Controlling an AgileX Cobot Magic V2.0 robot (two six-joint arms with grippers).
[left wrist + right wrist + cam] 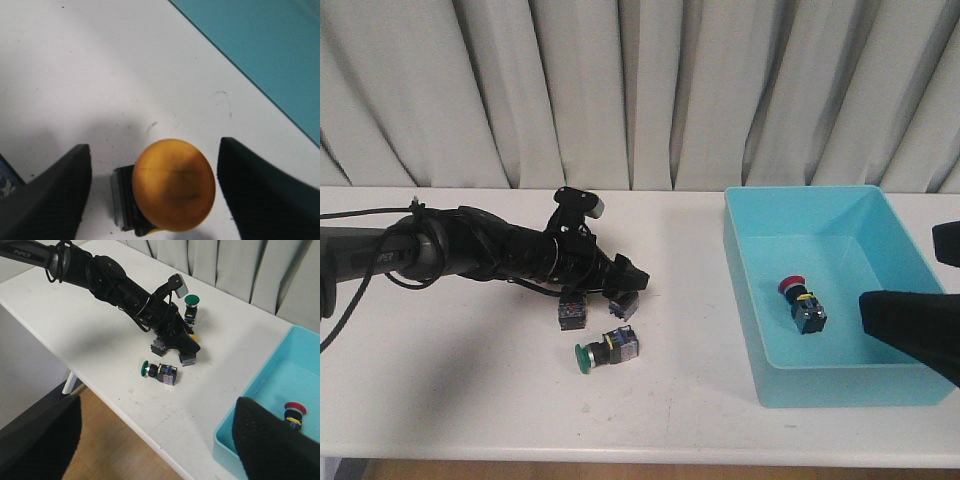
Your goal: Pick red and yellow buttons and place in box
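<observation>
Read "PIPER" in white letters on the left arm (30, 254) in the right wrist view; lettering on the same arm in the front view too blurred to read.

Held one red button (801, 302) on the floor of the turquoise box (745, 290), lying on its side, red cap toward the back wall; seen again at the box's corner from the right wrist (293, 415). Nothing else visible inside the box.

Stood the yellow button (172, 186) on the white table (470, 400) left of the box, cap facing up at the left wrist camera, black body under it. Straddled it with the left gripper (155, 192), jaws spread wide, a finger (52, 200) on each side, clear gaps both ways, not touching.

Lay a green-capped switch (605, 350) on its side just in front of the left gripper (605, 295), farther from the box than the yellow one. Stood another green-capped switch (190, 308) behind the arm.

Hung the right gripper (155, 450) near the box's front right corner, fingers parted and empty
</observation>
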